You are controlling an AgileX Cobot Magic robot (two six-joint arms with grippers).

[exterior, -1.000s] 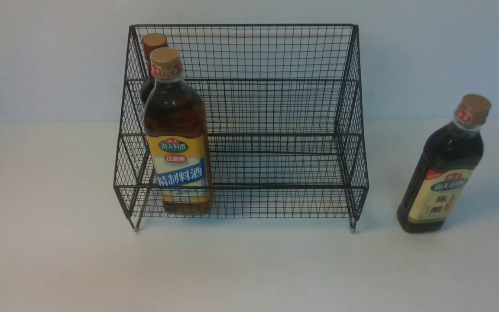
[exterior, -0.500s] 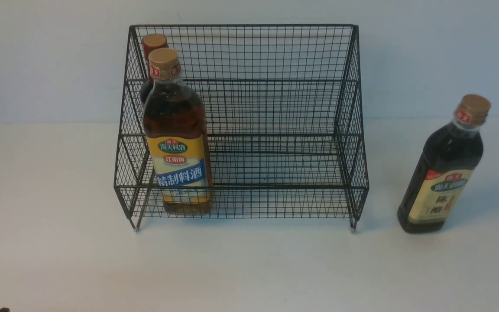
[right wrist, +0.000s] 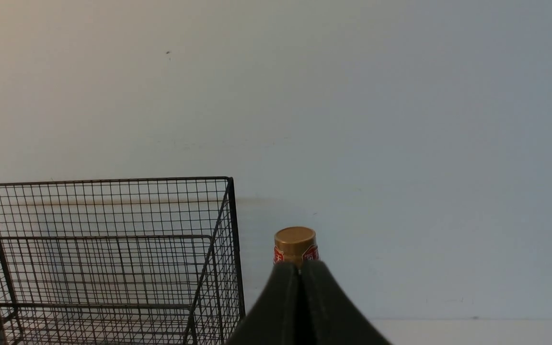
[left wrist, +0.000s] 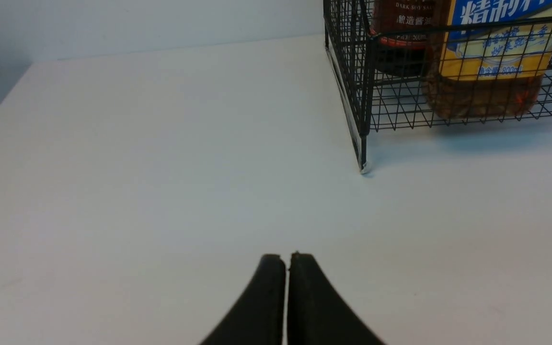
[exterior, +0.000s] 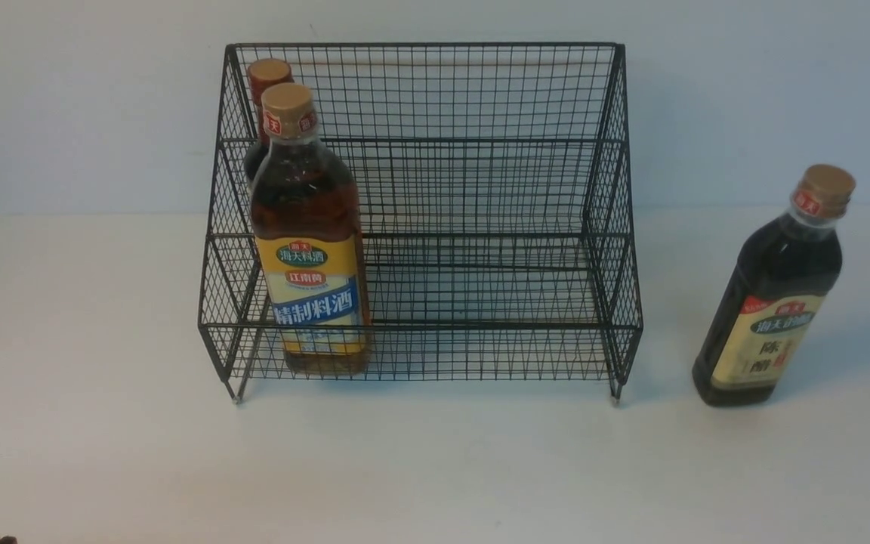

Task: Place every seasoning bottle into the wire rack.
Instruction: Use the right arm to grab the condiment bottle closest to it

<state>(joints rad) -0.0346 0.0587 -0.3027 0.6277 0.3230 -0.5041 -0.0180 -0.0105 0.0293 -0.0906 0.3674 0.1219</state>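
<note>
Your one loose item is the vinegar bottle [exterior: 775, 295], standing upright on the worktop [exterior: 103, 393] at about three o'clock from the wire rack [exterior: 420, 189], apart from its side mesh. Inside the rack, the cooking-wine bottle [exterior: 306, 249] stands at the nine o'clock end of the front tier, with the dark soy sauce bottle [exterior: 267, 75] directly behind it at twelve o'clock. The right pincer [right wrist: 299, 269] is the nearer one: its jaws are pressed together on nothing, and the gold cap [right wrist: 295, 242] shows dead ahead at its twelve o'clock, beyond the tips, the bottle's long axis vertical; how far ahead, you cannot tell. The left pincer [left wrist: 286, 258] is also closed and empty, low over the worktop, the rack toward its one o'clock. You will likely need to spread the right jaws first.
</note>
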